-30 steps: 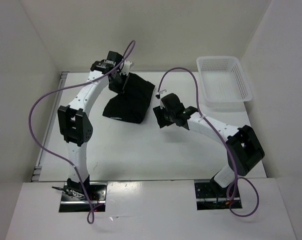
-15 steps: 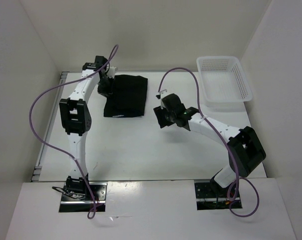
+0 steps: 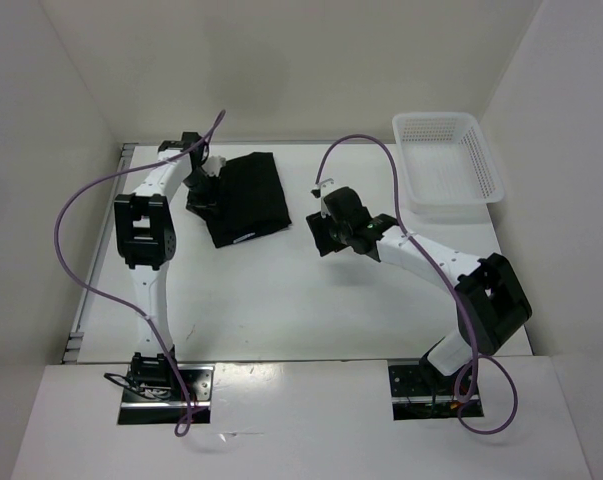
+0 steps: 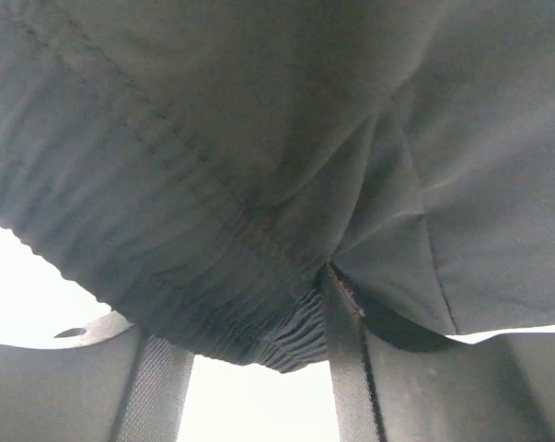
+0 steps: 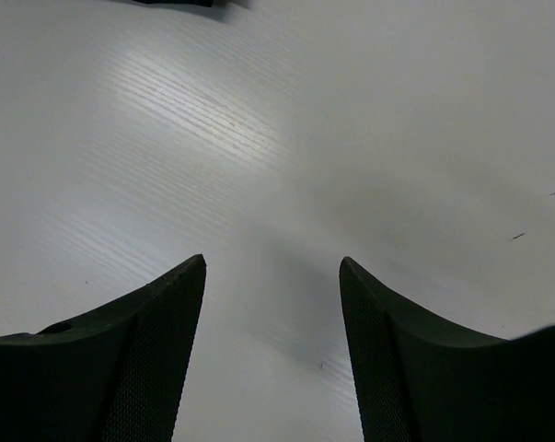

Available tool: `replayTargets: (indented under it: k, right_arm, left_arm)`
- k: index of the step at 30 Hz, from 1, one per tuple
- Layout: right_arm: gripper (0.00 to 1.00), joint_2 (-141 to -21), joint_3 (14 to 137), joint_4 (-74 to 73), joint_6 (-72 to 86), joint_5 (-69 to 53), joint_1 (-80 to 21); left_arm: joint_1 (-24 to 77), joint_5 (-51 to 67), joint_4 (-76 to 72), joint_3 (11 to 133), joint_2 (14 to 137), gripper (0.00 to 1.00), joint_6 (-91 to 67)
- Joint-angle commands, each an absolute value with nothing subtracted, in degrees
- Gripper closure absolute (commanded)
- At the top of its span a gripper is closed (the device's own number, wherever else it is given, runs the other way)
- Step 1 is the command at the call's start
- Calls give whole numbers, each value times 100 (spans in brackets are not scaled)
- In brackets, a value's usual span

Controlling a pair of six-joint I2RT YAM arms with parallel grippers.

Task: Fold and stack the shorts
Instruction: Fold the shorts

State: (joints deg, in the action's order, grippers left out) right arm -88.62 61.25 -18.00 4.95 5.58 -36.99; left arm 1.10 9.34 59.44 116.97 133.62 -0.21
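On the table, left fingers parted at the shorts — right fingers open above bare table.

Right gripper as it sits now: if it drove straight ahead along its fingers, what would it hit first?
Most likely the bare table. The right gripper is open and angled down at it. The shorts lie farther on, showing only at the wrist view's top edge, and depth there is hard to judge.

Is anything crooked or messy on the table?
Yes, a little. The black shorts are folded but lie crooked, turned at an angle to the edges of the table, with the waistband bunched up at the left hand. Nothing looks spilled or broken.
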Motion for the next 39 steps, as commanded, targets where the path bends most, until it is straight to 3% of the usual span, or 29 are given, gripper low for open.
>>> replayTargets:
  k: [1,6,10,19,31,36,39]
  right_arm:
    - [34,-8561,6126,-1521,448,606,-3744]
    - [31,-8726,6336,-1284,396,537,-3744]
    - [26,-9359,7265,-1090,499,-139,-3744]
    - [22,-11038,8173,-721,1871,-1037,-3445]
    - [21,-12304,9421,-721,2698,-914,-3112]
    - [21,-12524,9694,-650,2751,-1660,-2997]
    - [21,-12699,9747,-598,3057,-1592,-2997]
  left_arm:
    - [-26,906,5880,11777,13131,40,0]
    - [-158,957,5880,11462,12613,34,0]
    - [-220,1282,5880,11382,12419,28,0]
    - [-404,2618,5889,11197,12489,25,0]
    - [-404,2672,5722,10714,12718,23,0]
    - [-404,2672,5669,10450,12665,28,0]
    - [-404,2672,5669,10336,12727,44,0]
